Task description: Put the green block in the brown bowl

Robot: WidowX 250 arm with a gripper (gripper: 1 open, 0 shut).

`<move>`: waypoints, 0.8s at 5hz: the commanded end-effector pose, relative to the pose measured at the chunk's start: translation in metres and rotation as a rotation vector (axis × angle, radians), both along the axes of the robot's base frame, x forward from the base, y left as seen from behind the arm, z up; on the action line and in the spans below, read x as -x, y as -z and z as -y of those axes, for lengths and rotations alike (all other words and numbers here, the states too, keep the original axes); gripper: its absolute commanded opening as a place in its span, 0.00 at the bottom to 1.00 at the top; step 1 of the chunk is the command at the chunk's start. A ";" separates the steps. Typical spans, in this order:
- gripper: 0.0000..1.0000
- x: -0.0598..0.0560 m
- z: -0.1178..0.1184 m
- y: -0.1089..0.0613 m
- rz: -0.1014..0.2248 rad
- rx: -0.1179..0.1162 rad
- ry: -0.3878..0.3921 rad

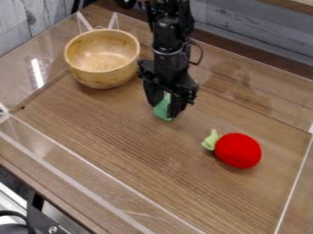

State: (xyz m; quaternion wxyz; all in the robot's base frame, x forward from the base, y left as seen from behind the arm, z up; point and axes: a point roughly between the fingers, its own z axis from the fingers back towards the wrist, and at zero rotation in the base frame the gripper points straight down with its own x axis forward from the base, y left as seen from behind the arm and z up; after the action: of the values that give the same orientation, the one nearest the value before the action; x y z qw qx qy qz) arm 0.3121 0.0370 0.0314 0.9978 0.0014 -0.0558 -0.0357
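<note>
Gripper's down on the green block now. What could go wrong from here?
1. The gripper covers most of the green block; whether the fingers have it squarely is hidden, so it may twist or slip on lifting.
2. The brown bowl has thick walls; a low carry could clip its rim.

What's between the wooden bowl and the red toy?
The green block with the pincer down around it, between the brown bowl and red toy in the camera view.

wooden brown bowl [102,58], matte green block [162,109]
</note>
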 end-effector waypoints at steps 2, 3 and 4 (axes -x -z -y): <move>0.00 -0.001 -0.007 -0.047 0.070 0.016 -0.035; 0.00 -0.009 -0.023 -0.075 0.109 0.023 -0.130; 1.00 -0.017 -0.021 -0.057 0.093 0.011 -0.169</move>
State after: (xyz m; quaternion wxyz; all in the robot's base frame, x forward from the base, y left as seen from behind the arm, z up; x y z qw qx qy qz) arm 0.3181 0.0567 0.0704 0.9962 -0.0043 -0.0704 0.0511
